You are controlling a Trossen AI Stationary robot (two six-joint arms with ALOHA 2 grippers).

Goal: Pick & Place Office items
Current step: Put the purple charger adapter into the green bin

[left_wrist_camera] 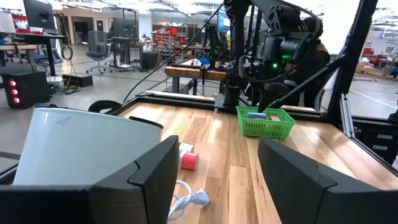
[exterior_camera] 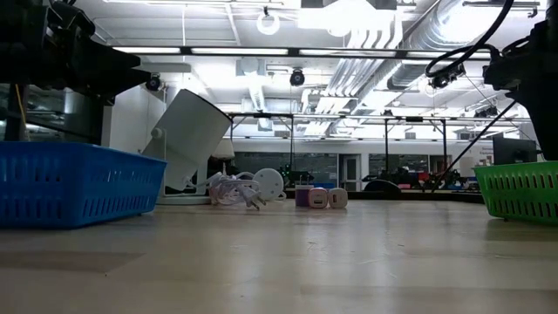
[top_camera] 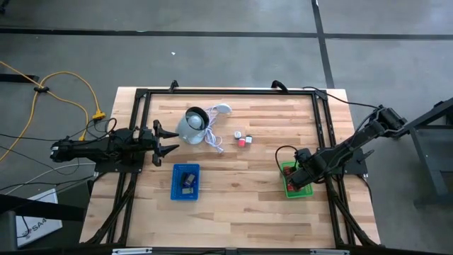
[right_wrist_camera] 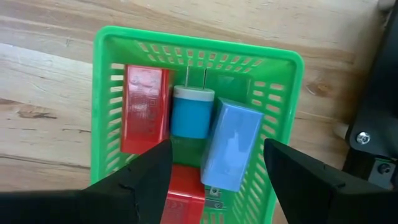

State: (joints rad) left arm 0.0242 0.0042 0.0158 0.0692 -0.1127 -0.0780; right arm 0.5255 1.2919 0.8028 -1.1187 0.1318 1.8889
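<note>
Looking down past my right gripper, I see its fingers spread wide and holding nothing, hovering right above the green basket at the right side of the table; inside lie a red block, a teal plug with two metal prongs, a pale-blue block leaning against it, and another red piece near the basket's rim. More pieces wait mid-table: a white one, a red one and a pale one, clustered just beside the white cord of the grey-white round lamp. A dark clip-like piece sits in the blue basket. I judge these little blocks light, rigid and smooth-sided plastic, so I'd pinch across the flat faces, squarely, and keep off the prongs; a skewed grip would likely squirt one out. The cord close by could snag a finger. My left gripper waits at the table's left edge, open and empty, pointing at the lamp. The surface is pale wood planking, flat and dry-looking, framed by black rails, so pieces should sit still. Beyond is a bright workshop with desks, chairs and overhead pipes
</note>
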